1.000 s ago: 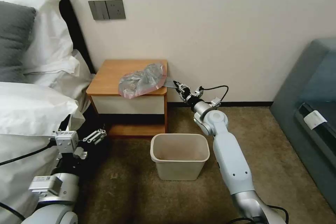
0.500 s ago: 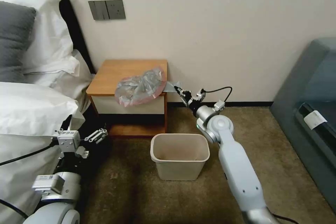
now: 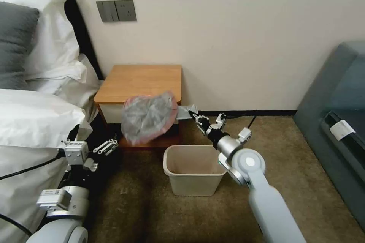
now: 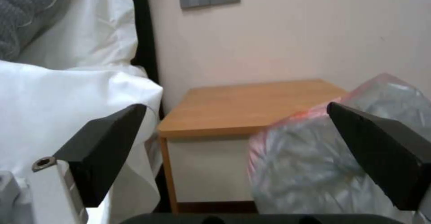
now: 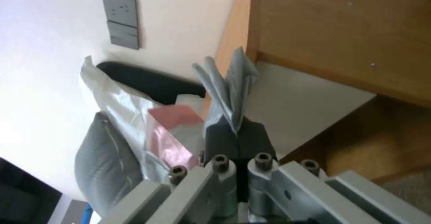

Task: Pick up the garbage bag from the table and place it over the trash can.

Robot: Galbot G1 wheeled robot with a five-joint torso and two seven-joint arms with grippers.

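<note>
The garbage bag (image 3: pixel 148 118) is grey crinkly plastic with a pink edge. It hangs in the air in front of the table's (image 3: pixel 140 79) white drawer front, off the wooden top. My right gripper (image 3: pixel 195 115) is shut on the bag's right corner, just above the far right rim of the beige trash can (image 3: pixel 194 184). In the right wrist view the fingers (image 5: pixel 224 136) pinch a grey fold of the bag (image 5: pixel 229 82) beside the table (image 5: pixel 336 32). My left gripper (image 3: pixel 106 147) waits low by the bed. It stands open (image 4: pixel 235 107), facing the table (image 4: pixel 251 106) and the bag (image 4: pixel 314 156).
A bed with white pillows (image 3: pixel 38 117) lines the left side, close to my left arm. A grey-blue sofa (image 3: pixel 334 114) stands at the right. The trash can sits on brown carpet (image 3: pixel 125 205) before the table. A switch plate (image 3: pixel 116 10) is on the wall.
My right gripper has drawn back toward me and slightly upward, dragging the bag off the table top until it hangs before the drawer. The left arm has barely moved.
</note>
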